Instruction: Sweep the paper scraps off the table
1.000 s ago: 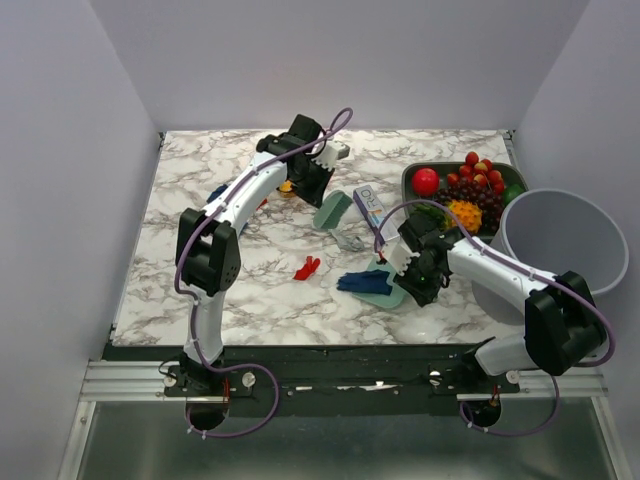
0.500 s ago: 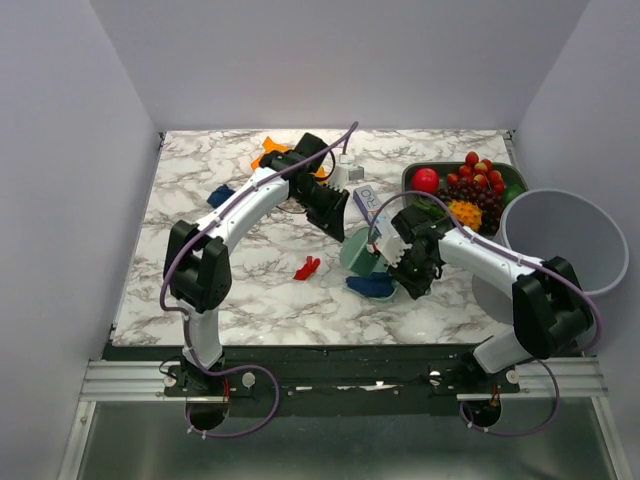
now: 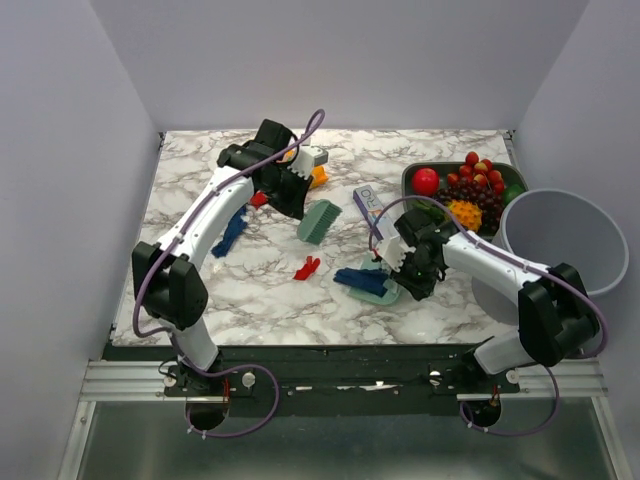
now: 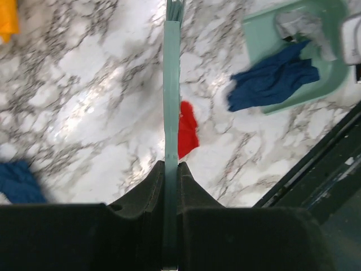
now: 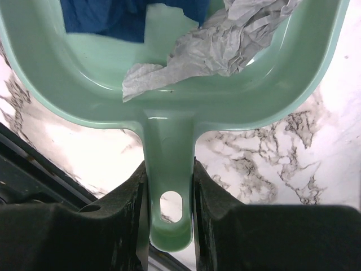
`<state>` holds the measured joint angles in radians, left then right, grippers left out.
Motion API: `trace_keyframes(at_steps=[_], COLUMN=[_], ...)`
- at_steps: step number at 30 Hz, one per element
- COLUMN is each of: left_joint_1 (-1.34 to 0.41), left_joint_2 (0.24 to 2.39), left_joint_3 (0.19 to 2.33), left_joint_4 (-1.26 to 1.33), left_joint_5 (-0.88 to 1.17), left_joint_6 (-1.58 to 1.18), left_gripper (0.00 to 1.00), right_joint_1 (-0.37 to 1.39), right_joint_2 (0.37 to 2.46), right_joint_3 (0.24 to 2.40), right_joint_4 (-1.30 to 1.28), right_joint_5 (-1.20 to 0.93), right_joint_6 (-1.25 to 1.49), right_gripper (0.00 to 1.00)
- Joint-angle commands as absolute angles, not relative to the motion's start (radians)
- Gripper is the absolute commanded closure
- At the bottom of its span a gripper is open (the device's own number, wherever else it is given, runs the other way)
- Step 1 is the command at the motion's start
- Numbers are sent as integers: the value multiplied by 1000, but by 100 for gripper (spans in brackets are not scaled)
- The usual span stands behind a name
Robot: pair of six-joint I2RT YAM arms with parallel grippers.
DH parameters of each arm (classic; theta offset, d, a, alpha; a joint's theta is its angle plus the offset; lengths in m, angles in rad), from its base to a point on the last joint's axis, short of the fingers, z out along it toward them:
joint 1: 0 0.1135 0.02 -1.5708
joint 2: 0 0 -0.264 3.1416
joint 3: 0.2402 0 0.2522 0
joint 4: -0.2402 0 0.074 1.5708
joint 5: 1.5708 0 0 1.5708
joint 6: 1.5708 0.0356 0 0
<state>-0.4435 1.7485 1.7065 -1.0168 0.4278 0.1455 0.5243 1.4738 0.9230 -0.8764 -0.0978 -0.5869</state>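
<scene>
Now | left jaws clenched on brush (image 3: 320,221) | right jaws grasping dustpan (image 5: 169,96) handle | red scrap (image 3: 307,267) on surface (image 3: 250,300) | blue scrap (image 3: 362,281) on dustpan, 3 o'clock of red | second blue scrap (image 3: 230,232) at 10 o'clock

High camera plus two wrist cameras.
Overhead spans the bench (image 3: 260,300); wrist views look close past left pincer (image 4: 171,166) and right pincer (image 5: 168,169), sharing the dustpan (image 4: 259,34) ahead.
</scene>
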Motion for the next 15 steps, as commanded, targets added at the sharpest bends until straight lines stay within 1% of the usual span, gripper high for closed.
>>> trace_keyframes(at_steps=[1, 3, 6, 7, 10, 12, 15], left_joint_1=[-425, -425, -425, -425, -425, -425, -433], left_joint_2=[1649, 1628, 1586, 1583, 1604, 1609, 1617], left_joint_3=[1651, 1628, 1542, 1502, 1476, 1467, 1454], left_joint_4=[-1055, -1074, -1065, -1066, -1118, -1127, -1137], left_joint_5=[256, 178, 62, 34, -18, -6, 70], left_joint_6=[222, 222, 230, 242, 262, 262, 258], left_gripper=[100, 100, 100, 100, 100, 100, 100], right_joint_1=[531, 537, 545, 549, 581, 604, 641], right_joint_2=[1447, 1480, 1473, 1467, 1488, 1500, 1516], right_joint_3=[868, 868, 871, 874, 906, 923, 953], right_joint_4=[-893, -910, -917, -904, -905, -911, -913], right_joint_5=[-54, -37, -46, -45, -35, -38, -22], right_joint_6=[-704, -715, -716, -716, -700, -693, -677], right_gripper=[99, 99, 99, 99, 99, 99, 99])
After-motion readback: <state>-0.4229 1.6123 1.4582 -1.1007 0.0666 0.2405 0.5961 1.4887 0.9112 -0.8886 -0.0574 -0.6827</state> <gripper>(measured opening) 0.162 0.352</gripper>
